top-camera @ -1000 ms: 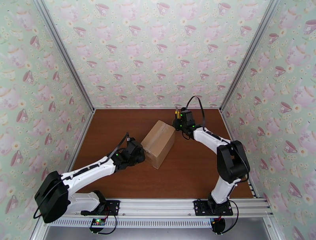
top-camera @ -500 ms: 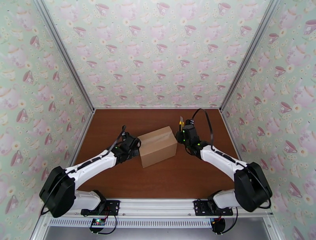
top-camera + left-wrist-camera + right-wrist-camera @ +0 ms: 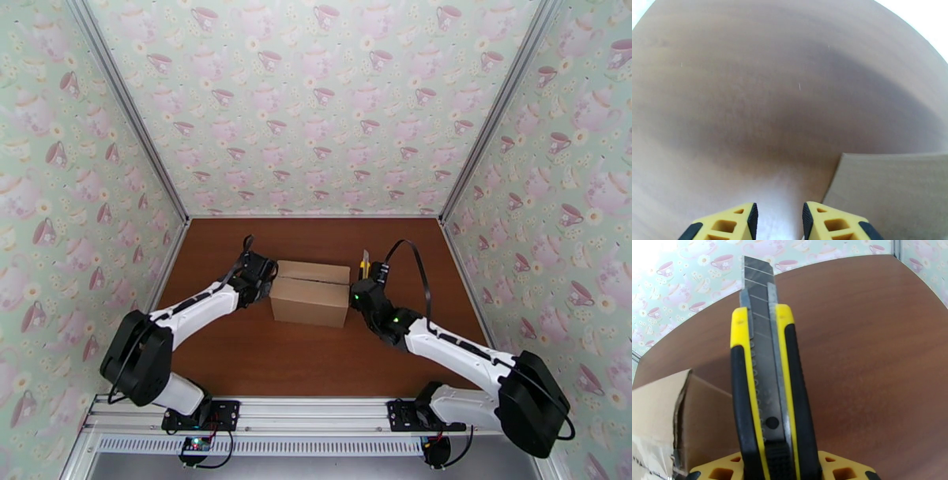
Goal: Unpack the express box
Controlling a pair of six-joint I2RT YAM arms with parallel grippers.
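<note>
A yellow and black utility knife [image 3: 768, 398] stands upright in the middle of the frame, gripped at its base by the right gripper [image 3: 780, 469], whose yellow fingers [image 3: 843, 471] show at the bottom edge on either side of the handle. Its segmented blade [image 3: 757, 283] is extended and reaches towards the top of the frame. The brown express box [image 3: 659, 405] sits in the lower left, just beside the knife. Dark wooden table [image 3: 869, 358] spreads across the right, and teacup-patterned wall [image 3: 683, 271] fills the upper left.

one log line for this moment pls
box: flaps shut | left gripper: open, empty, by box's left end | right gripper: shut on knife, blade out, by right end
</note>
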